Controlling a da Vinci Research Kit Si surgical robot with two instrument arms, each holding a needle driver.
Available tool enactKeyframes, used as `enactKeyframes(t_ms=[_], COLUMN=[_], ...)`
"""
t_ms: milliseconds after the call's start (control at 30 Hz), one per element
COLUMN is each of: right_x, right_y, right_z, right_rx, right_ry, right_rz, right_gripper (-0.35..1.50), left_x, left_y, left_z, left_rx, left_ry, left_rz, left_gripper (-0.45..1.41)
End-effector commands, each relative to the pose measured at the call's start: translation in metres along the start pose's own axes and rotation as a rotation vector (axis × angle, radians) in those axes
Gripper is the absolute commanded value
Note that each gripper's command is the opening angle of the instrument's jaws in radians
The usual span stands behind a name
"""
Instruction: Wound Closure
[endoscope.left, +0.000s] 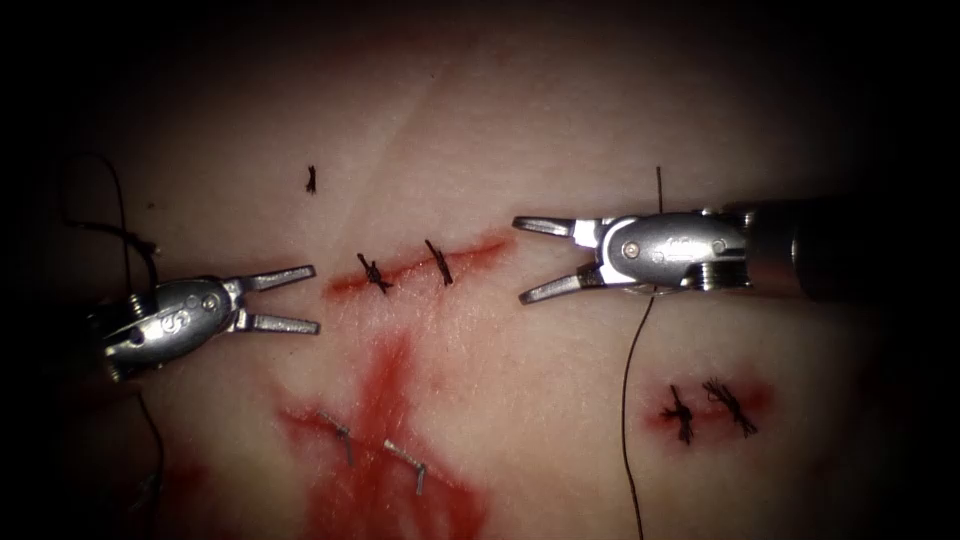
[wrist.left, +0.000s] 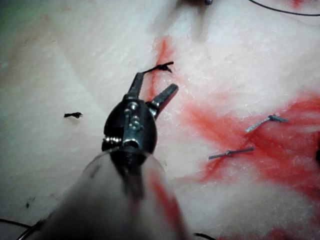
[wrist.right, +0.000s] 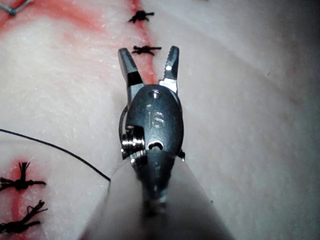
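We see the left tool (endoscope.left: 300, 298) at the left of the endoscope frame with its jaws spread and nothing between them, and the right tool (endoscope.left: 532, 260) at the right, also spread and holding nothing. Between their tips, in the middle of the frame, lies the cut (endoscope.left: 420, 268) in the tissue (endoscope.left: 560, 130), crossed by two dark stitches (endoscope.left: 374, 272).

We cannot find the needle. A thread (endoscope.left: 628, 400) runs down from under the right tool towards the bottom edge, and its lower end is cut off by the frame. More thread (endoscope.left: 118, 215) loops at the far left, dim against the dark, and we cannot tell where it leads.

The risk we judge greatest is snagging: either tool could catch the loose thread by its shaft and drag on a stitch. Red fluid (endoscope.left: 385, 480) spreads over the lower centre, around two pale stitches (endoscope.left: 405, 462), and could hide a thread or needle lying there. Another stitched cut (endoscope.left: 710, 405) sits at the lower right.
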Motion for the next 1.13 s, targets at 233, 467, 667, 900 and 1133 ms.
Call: enactKeyframes(t_ms=[233,467,667,900,1133], right_x=[-0.0004,-0.0003,-0.0008,-0.0007,-0.0007], right_y=[-0.0001,-0.0003,-0.0023,-0.0020,-0.0020], right_z=[0.0006,0.0007,0.0001,-0.0001,-0.0003], right_rx=[0.036,0.044,0.064,0.064,0.066], right_ry=[0.011,-0.001,0.004,0.007,0.007], right_rz=[-0.002,-0.003,0.013,0.022,0.022], right_gripper=[1.33,1.31,1.31,1.33,1.31], left_x=[-0.0019,-0.0015,-0.0014,-0.0016,-0.0016], left_y=[-0.0006,-0.0006,-0.0007,-0.0003,-0.0003], left_z=[0.0000,0.0005,0.0009,0.0010,0.0009], left_rx=[0.010,0.018,0.023,0.015,0.010], left_ry=[-0.009,-0.008,-0.009,-0.005,-0.002], left_rz=[0.009,0.004,0.002,0.007,0.007], left_gripper=[0.66,0.69,0.59,0.59,0.59])
